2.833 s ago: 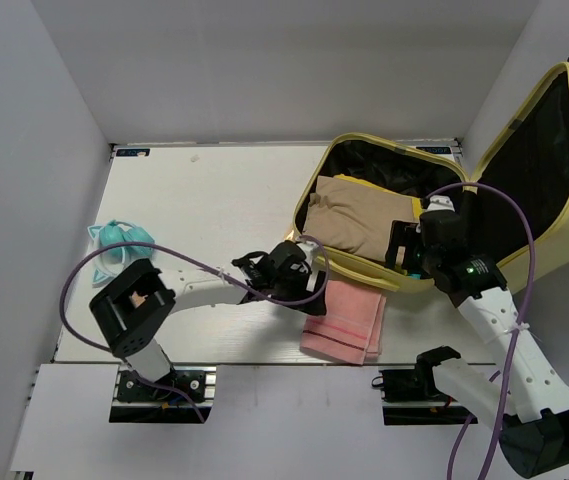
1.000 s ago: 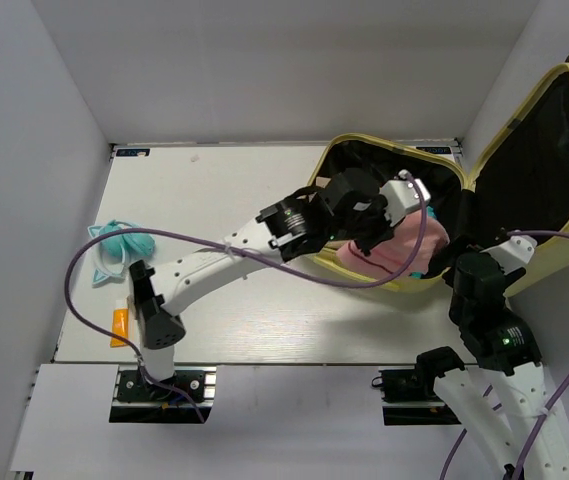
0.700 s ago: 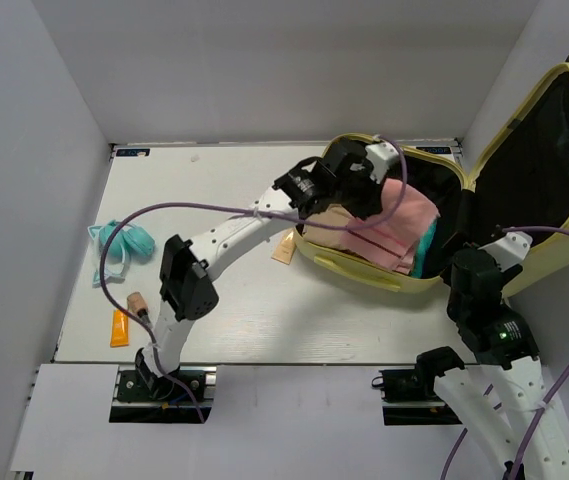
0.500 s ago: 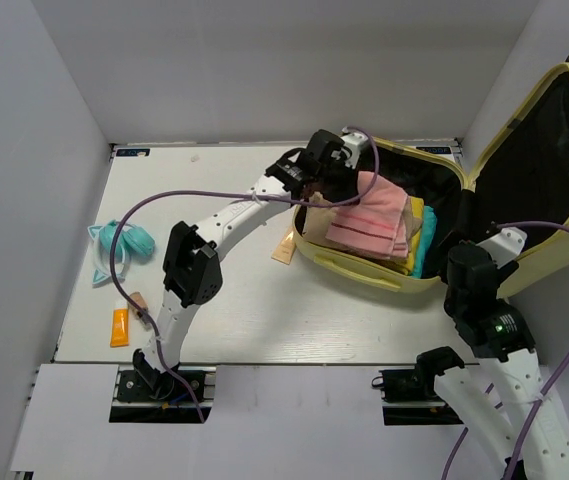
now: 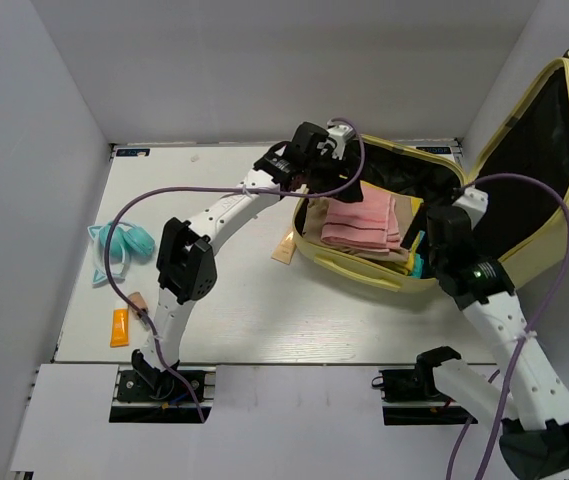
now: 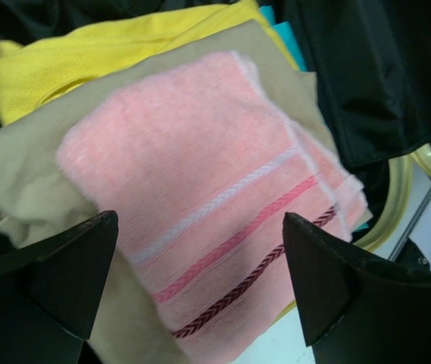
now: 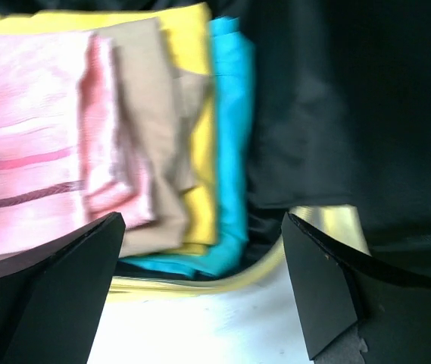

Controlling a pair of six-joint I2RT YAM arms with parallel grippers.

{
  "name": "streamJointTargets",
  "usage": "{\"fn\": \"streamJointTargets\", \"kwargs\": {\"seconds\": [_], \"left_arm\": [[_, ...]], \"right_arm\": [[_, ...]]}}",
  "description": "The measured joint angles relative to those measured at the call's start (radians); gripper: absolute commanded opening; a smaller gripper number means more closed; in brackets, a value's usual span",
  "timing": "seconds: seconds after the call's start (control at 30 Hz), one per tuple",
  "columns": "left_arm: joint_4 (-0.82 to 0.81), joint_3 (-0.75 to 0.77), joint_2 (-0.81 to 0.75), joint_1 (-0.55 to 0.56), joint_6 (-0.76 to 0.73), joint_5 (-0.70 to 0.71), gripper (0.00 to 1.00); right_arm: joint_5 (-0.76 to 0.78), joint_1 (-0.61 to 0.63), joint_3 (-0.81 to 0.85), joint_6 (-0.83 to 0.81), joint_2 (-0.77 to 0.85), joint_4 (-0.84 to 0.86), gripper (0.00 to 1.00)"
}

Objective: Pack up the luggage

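Note:
The luggage [image 5: 364, 268] lies open at the right of the table, its lid [image 5: 539, 170] standing up. Inside it a pink striped towel [image 5: 359, 222] tops a stack of tan, yellow and teal cloth. My left gripper [image 5: 332, 152] hovers over the far left rim, open and empty. In the left wrist view the pink towel [image 6: 215, 197] lies flat below the left gripper [image 6: 200, 277]. My right gripper [image 5: 430, 250] is open at the near right of the luggage. The right wrist view shows the stack's edge, teal cloth [image 7: 230, 129], and the yellow rim [image 7: 223, 277] under the right gripper [image 7: 200, 288].
A teal eye mask [image 5: 119, 245], an orange tube [image 5: 119, 327] and a small brown item [image 5: 136, 300] lie at the table's left. A tan packet [image 5: 285, 248] rests against the luggage's left side. White walls close in the table on the left, back and right.
My left gripper carried the pink towel into the luggage, opened and let it go onto the stack, then drew back to the far rim. My right arm reached up to the luggage.

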State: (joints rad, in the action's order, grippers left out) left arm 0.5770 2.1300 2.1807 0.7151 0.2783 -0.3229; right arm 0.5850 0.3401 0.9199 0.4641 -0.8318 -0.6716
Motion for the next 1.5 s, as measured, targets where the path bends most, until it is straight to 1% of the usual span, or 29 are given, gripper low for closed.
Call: {"fn": "streamJointTargets", "kwargs": {"seconds": [0.1,0.23,0.37,0.47,0.5,0.53,0.63,0.67,0.73,0.8,0.9,0.93,0.97,1.0,1.03,1.1,1.13,1.17,1.2,1.23,1.3,1.33,1.37,1.4,1.43,1.5], "left_arm": [[0.009,-0.057,-0.033,-0.02,0.0,0.022,1.0],[0.034,-0.119,-0.072,-0.063,0.0,0.043,1.0],[0.053,-0.127,-0.075,-0.095,-0.003,0.06,1.0],[0.053,-0.126,-0.075,-0.096,-0.003,0.055,1.0],[0.053,-0.125,-0.073,-0.094,-0.002,0.048,0.97],[0.051,-0.124,-0.071,-0.092,0.0,0.042,0.94],[0.042,-0.116,-0.054,-0.089,0.01,0.015,0.9],[0.041,-0.115,-0.048,-0.089,0.013,0.007,0.88],[0.035,-0.112,-0.034,-0.087,0.022,-0.013,0.87],[0.027,-0.109,-0.018,-0.087,0.031,-0.034,0.86],[0.019,-0.1,0.006,-0.084,0.04,-0.07,0.84],[0.016,-0.1,0.013,-0.084,0.042,-0.079,0.84],[0.015,-0.099,0.018,-0.082,0.042,-0.089,0.83],[0.013,-0.098,0.023,-0.079,0.041,-0.097,0.79],[0.013,-0.098,0.026,-0.076,0.042,-0.103,0.77],[0.014,-0.091,0.035,-0.065,0.039,-0.113,0.7],[0.012,-0.082,0.042,-0.058,0.04,-0.117,0.67],[0.009,-0.075,0.051,-0.051,0.042,-0.122,0.63],[0.006,-0.068,0.058,-0.045,0.042,-0.127,0.54],[0.002,-0.059,0.069,-0.04,0.045,-0.132,0.5],[-0.005,-0.054,0.082,-0.032,0.051,-0.139,0.39],[-0.007,-0.053,0.086,-0.029,0.053,-0.142,0.31],[-0.008,-0.053,0.088,-0.027,0.055,-0.145,0.27],[-0.008,-0.053,0.089,-0.027,0.056,-0.148,0.25],[-0.011,-0.053,0.089,-0.028,0.057,-0.152,0.19],[-0.018,-0.049,0.089,-0.028,0.059,-0.159,0.15]], "right_arm": [[-0.082,0.0,0.073,-0.003,-0.114,0.013,0.83],[-0.188,0.001,0.17,0.0,-0.288,0.053,0.8],[-0.258,0.0,0.209,0.009,-0.415,0.083,0.8],[-0.283,0.0,0.212,0.016,-0.476,0.101,0.8],[-0.287,0.0,0.212,0.018,-0.492,0.105,0.8],[-0.29,0.0,0.212,0.019,-0.508,0.107,0.78],[-0.294,0.0,0.212,0.02,-0.541,0.108,0.74],[-0.296,0.0,0.211,0.021,-0.549,0.11,0.69],[-0.302,0.0,0.211,0.023,-0.562,0.119,0.68],[-0.31,-0.002,0.21,0.028,-0.571,0.124,0.59],[-0.315,-0.005,0.201,0.035,-0.576,0.133,0.59],[-0.315,-0.006,0.195,0.037,-0.576,0.136,0.61],[-0.315,-0.006,0.19,0.039,-0.576,0.138,0.65],[-0.315,-0.006,0.182,0.043,-0.576,0.143,0.75],[-0.313,-0.007,0.175,0.049,-0.575,0.144,0.78],[-0.31,-0.009,0.162,0.056,-0.575,0.146,0.79],[-0.31,-0.011,0.154,0.057,-0.575,0.148,0.75],[-0.311,-0.013,0.145,0.057,-0.575,0.153,0.69],[-0.316,-0.013,0.135,0.059,-0.573,0.158,0.63],[-0.325,-0.013,0.124,0.063,-0.571,0.167,0.48],[-0.34,-0.013,0.105,0.064,-0.562,0.188,0.33],[-0.346,-0.014,0.097,0.066,-0.554,0.198,0.27],[-0.354,-0.016,0.09,0.066,-0.542,0.207,0.17],[-0.361,-0.017,0.085,0.064,-0.531,0.218,0.14],[-0.369,-0.018,0.082,0.062,-0.518,0.225,0.11],[-0.378,-0.018,0.08,0.055,-0.496,0.235,0.0]]}}
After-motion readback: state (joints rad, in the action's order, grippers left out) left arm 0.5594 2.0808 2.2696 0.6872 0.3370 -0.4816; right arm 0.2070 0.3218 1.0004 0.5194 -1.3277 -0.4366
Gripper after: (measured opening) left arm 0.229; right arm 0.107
